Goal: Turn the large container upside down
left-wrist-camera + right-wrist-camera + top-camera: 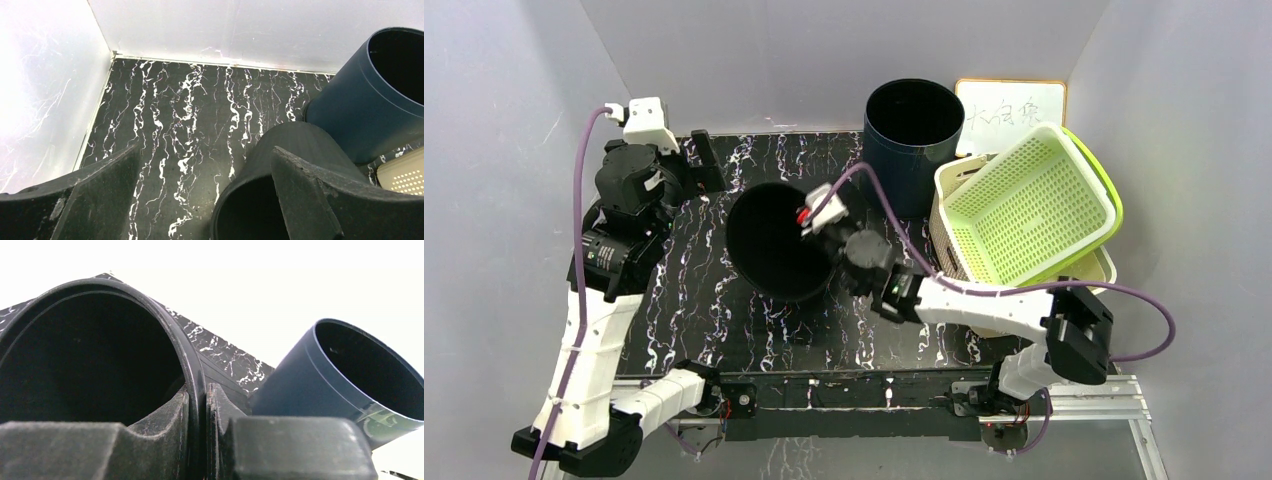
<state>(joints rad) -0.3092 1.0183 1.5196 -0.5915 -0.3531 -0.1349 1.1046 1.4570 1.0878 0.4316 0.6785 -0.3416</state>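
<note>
Our right hand (197,390) clamps the three-o'clock rim of the black container (769,235), which sits tilted at the table's (704,320) centre; our left hand (205,150), at ten o'clock, gapes empty. We judge the container light, stiff, slick plastic, best held by that rim.

Bright, even lighting; blown-out wrist views

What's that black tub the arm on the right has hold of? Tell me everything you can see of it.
The black tub is a round, smooth-walled bucket, matte and plastic-looking, with a thickened rim and a dark inside where nothing shows. It is tilted, mouth turned up and toward the arms, and seems to rest on the marbled table. The right gripper pinches its rim, one finger inside, one outside. The dark blue bin stands upright just behind it.
</note>
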